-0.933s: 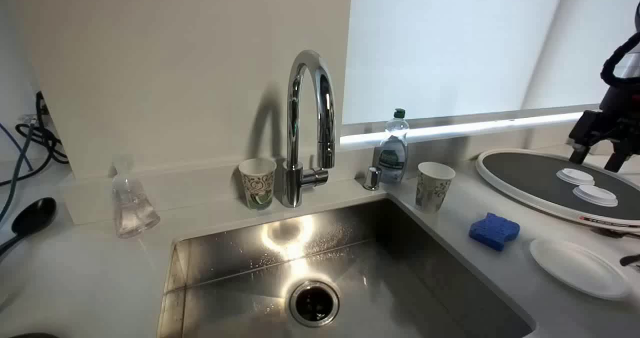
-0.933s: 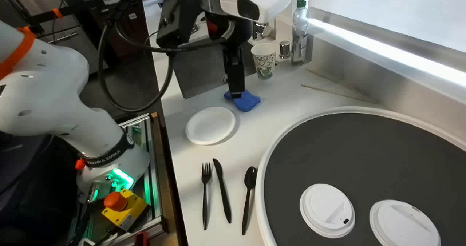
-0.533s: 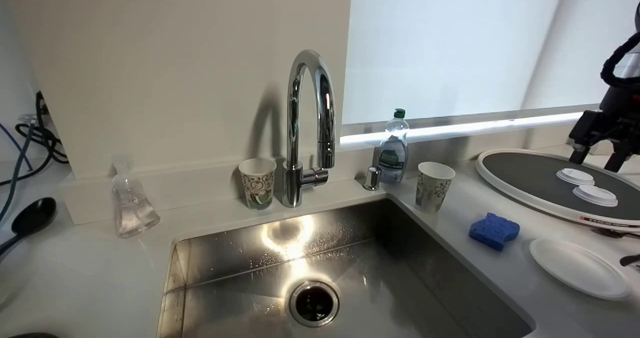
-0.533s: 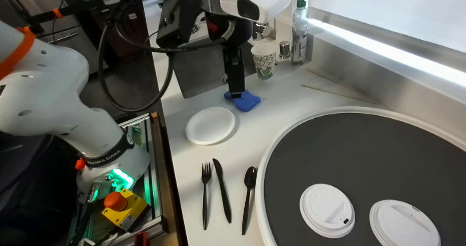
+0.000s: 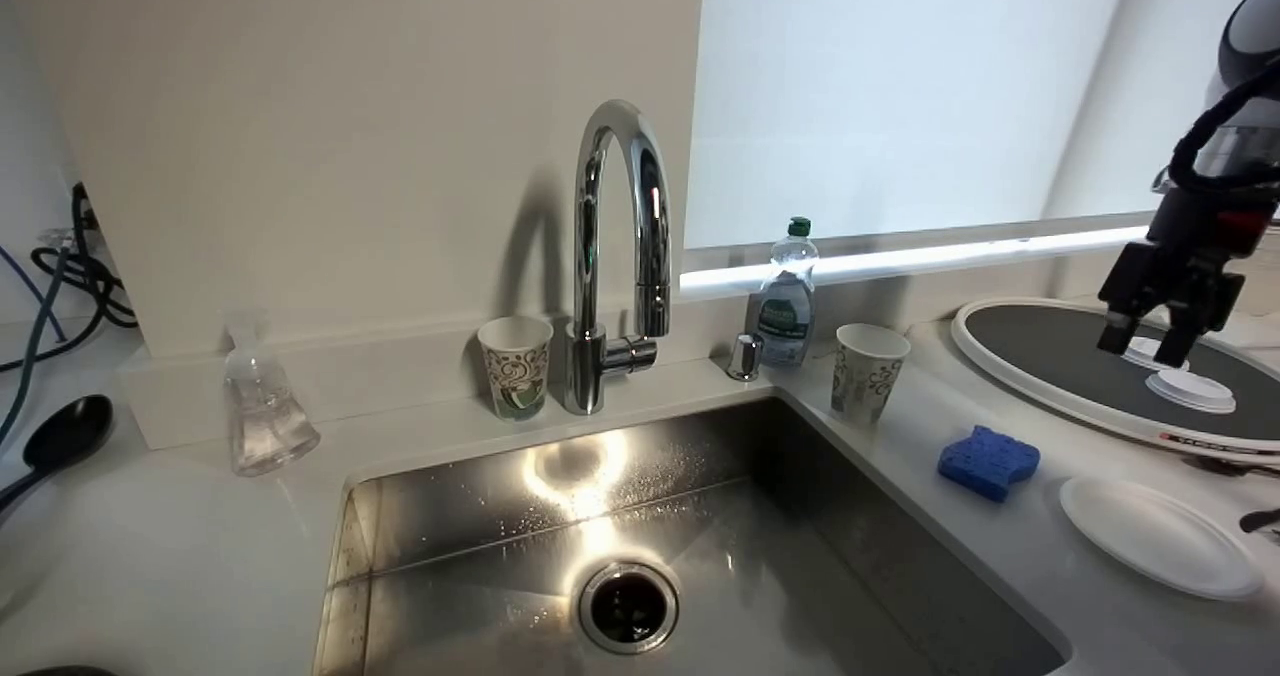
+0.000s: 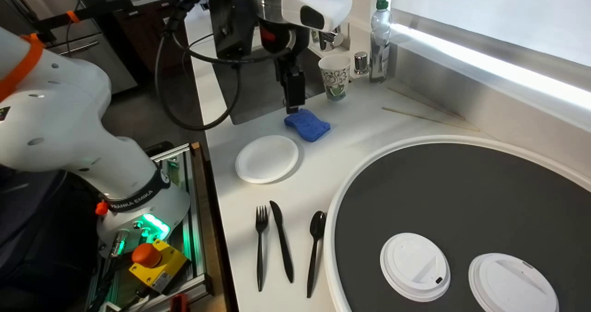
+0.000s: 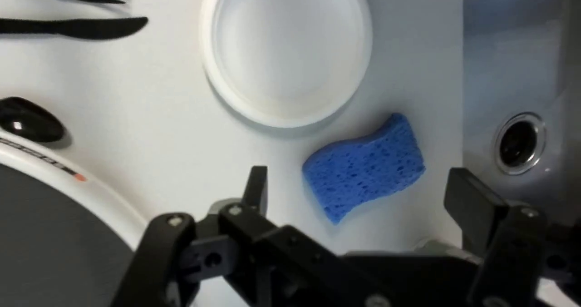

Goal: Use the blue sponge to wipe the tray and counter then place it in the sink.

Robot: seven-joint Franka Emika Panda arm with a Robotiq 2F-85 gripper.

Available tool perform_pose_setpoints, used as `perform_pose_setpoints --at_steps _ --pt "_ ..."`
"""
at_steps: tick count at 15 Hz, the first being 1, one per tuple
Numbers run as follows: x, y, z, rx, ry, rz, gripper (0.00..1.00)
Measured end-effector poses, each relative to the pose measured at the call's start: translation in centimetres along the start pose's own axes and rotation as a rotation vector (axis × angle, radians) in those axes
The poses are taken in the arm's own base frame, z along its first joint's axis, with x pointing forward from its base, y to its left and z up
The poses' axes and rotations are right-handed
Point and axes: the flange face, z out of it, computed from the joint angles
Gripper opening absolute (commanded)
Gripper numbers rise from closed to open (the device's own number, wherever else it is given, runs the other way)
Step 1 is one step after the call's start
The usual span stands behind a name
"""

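Below our empty, wide-spread gripper, the sponge lies on the counter, its long axis, in the wrist view, slanting left to right, much as we'd close; turning first looks wise.

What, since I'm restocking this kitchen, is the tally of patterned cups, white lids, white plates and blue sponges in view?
Patterned cups: 2
White lids: 2
White plate: 1
Blue sponge: 1
Total: 6
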Motion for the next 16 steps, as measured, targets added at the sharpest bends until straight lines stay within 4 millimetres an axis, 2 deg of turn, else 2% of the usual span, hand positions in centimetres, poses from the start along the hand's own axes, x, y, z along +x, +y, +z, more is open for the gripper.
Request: perform_pose_setpoints --at_steps 3,6,8,12,16 --pt "-0.1 -4.4 3.3 0.024 -0.045 -0.132 1.0" --pt "-0.6 -7.1 6.2 0.029 -0.065 -0.215 1.0" --pt "-0.8 -7.8 7.2 0.031 -0.076 -0.234 1.0" --pt "-0.8 -7.7 7.2 0.034 -0.076 -0.241 1.0" --pt "-0.1 -8.0 7.6 -0.002 -0.031 -0.092 1.0"
